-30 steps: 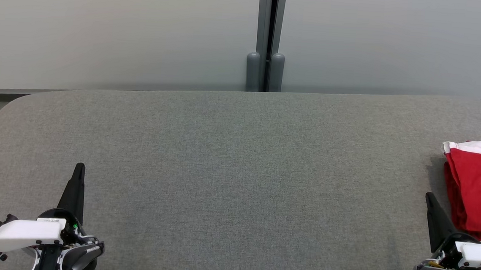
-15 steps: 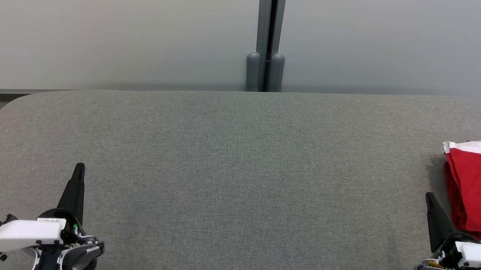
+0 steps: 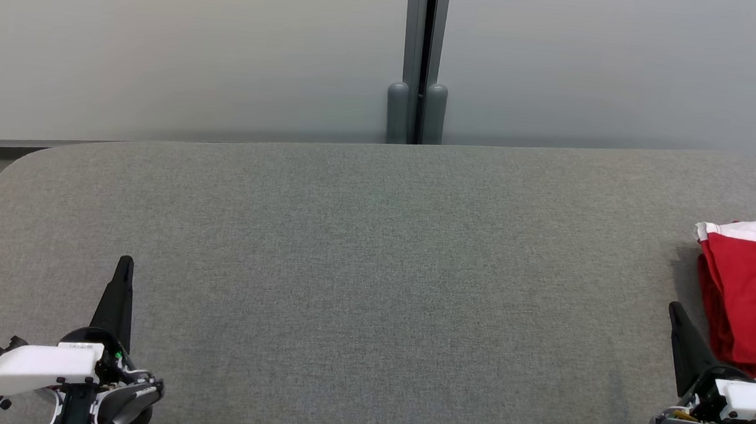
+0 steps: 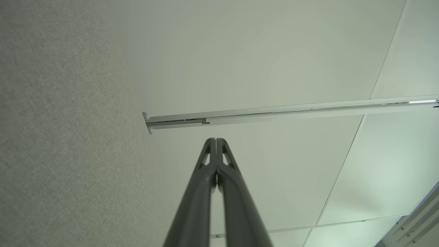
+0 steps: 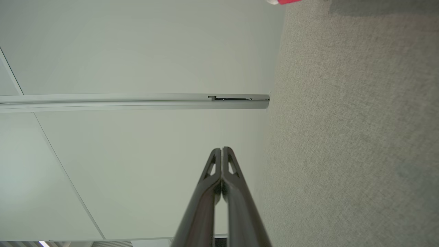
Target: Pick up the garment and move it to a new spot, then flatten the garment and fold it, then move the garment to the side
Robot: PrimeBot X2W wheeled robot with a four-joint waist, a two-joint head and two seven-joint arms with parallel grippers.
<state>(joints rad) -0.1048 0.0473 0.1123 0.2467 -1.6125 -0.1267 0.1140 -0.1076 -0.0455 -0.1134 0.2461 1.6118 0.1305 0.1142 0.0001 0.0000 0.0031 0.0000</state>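
A folded red garment with white trim [image 3: 755, 291] lies at the far right edge of the grey fabric surface [image 3: 374, 271], cut off by the head view's border; a sliver of the garment [image 5: 284, 1] peeks in at the top of the right wrist view. My right gripper [image 3: 674, 309] is shut and empty at the lower right, its tip just left of the garment and apart from it. At the lower left my left gripper [image 3: 125, 262] is shut and empty. Both wrist views show my fingers pressed together, left gripper [image 4: 216, 140] and right gripper [image 5: 222, 149].
The grey surface has rounded far corners and ends at a pale partition wall [image 3: 183, 45] with a dark vertical post [image 3: 420, 58] in the middle. A wide stretch of bare fabric lies between the two grippers.
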